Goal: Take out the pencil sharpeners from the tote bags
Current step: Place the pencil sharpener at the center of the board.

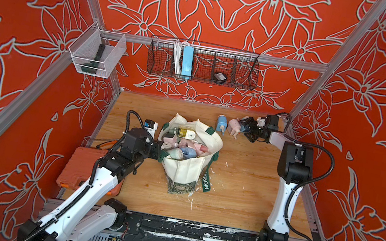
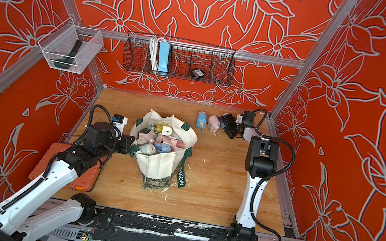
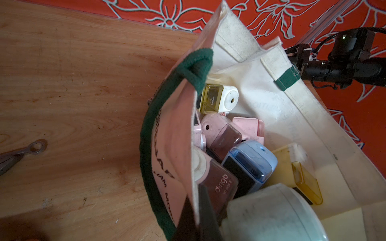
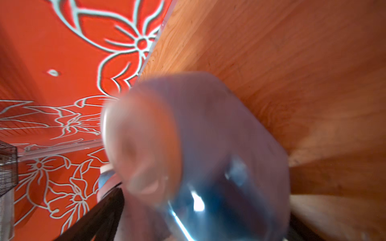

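The left gripper (image 1: 158, 150) pinches the near-left rim of the tote bag (image 1: 184, 174); only the left wrist view shows canvas between its dark fingers (image 3: 208, 221). The bag stands upright mid-table, mouth up, full of pencil sharpeners (image 1: 183, 146). Further right, at the rear, a blue sharpener (image 1: 221, 122) and a pink sharpener (image 1: 233, 125) lie lengthwise far-to-near, cranks toward the near edge. The right gripper (image 1: 246, 130) is just beside the pink one. Its wrist view alone shows a blurred blue body (image 4: 208, 156) between the jaws; the jaws are open and it is not gripped.
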